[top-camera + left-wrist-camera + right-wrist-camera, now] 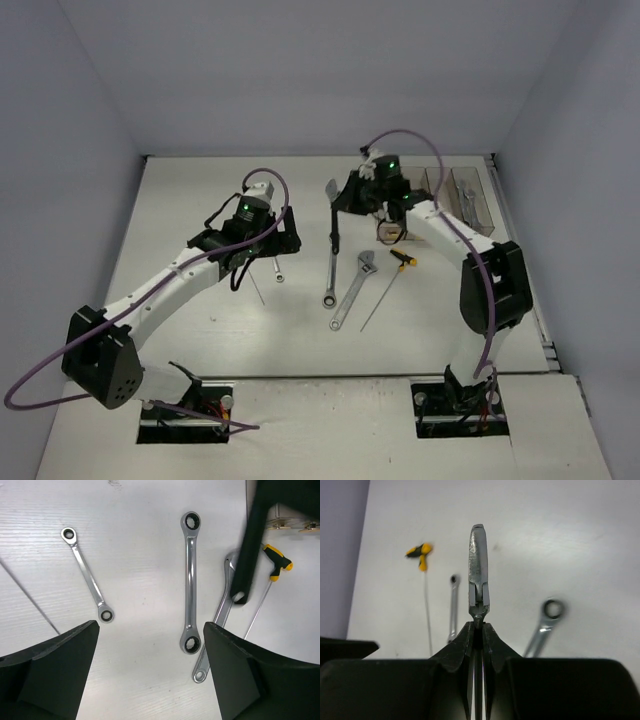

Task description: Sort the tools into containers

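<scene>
Black-handled spanner hangs pinched in the right tool, lifted off the white surface for carrying toward the bins, while the left tool gapes wide above two wrenches.

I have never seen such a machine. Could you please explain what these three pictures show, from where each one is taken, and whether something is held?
These are two robot arms fixed at the near edge of a white table. One picture looks down from above; the other two come from cameras on each wrist, so the dark shapes at their bottom are the fingers. The right gripper is shut on an adjustable spanner, lifted off the table. The left gripper is open and holds nothing. Below it lie a small ring wrench and a long ring wrench. A yellow-black T-handle driver lies nearby. Clear bins stand at the far right.
</scene>
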Controlling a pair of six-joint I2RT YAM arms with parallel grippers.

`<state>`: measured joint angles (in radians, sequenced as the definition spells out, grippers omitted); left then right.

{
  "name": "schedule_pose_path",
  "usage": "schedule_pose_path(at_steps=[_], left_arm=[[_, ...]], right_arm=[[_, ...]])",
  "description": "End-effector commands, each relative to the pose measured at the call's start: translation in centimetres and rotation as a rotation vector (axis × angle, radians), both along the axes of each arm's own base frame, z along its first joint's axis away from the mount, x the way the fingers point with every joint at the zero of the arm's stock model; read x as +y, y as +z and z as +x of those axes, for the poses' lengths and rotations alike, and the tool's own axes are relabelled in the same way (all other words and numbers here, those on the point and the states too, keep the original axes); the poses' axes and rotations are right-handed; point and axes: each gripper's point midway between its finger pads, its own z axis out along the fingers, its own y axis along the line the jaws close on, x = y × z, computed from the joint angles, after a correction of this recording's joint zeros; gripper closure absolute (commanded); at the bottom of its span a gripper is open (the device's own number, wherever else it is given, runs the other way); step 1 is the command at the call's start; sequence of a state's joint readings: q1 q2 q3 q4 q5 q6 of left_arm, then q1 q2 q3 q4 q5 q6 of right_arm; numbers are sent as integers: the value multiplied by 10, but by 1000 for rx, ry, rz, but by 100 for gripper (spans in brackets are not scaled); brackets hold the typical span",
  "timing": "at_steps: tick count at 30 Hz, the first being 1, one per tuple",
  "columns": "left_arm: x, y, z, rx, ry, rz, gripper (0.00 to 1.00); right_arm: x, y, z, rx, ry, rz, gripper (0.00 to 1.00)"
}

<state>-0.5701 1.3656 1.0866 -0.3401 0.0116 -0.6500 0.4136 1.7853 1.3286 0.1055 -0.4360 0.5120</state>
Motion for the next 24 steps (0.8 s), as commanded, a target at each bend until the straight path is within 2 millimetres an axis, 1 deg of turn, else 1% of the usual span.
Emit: schedule_pose_path(at_steps=[1,4,6,7,8,9,10,11,13,14,15,17,18,20,22,24], left_arm=[[20,16,-16,-13,11,56,17],[33,15,-30,-2,17,79,16],[38,14,-39,7,13,87,14],[41,11,-44,14,11,95,14],[45,13,-48,8,12,97,14],[49,14,-50,6,14,109,14],[53,15,-53,3,17,119,14],[57,17,-55,-1,19,130,13],[64,17,-59,-5,30,149,13],[65,16,-60,-3,33,152,13],[66,17,-61,-6,34,148,13],[66,15,-65,1,25,142,13],[65,13,-67,8,19,140,13],[61,13,-69,19,7,120,13],[57,16,-71,23,-3,98,13],[55,21,-71,19,-19,90,13]], right_arm=[[-114,53,33,-167,-139,-279,100],[-195,65,51,-189,-274,-479,100],[-240,72,61,-203,-346,-565,100],[-263,71,67,-192,-395,-587,100],[-274,70,75,-186,-419,-598,100],[-292,67,83,-181,-450,-634,100],[-304,64,90,-178,-463,-661,100],[-310,61,96,-175,-465,-681,100],[-316,39,112,-152,-433,-726,100],[-317,35,120,-153,-424,-736,100],[-318,37,126,-165,-422,-737,100],[-320,13,141,-136,-403,-753,100],[-320,7,145,-130,-399,-756,100],[-319,-5,153,-116,-396,-754,100],[-326,-27,156,-73,-411,-791,100],[-329,-46,156,-36,-414,-822,100]])
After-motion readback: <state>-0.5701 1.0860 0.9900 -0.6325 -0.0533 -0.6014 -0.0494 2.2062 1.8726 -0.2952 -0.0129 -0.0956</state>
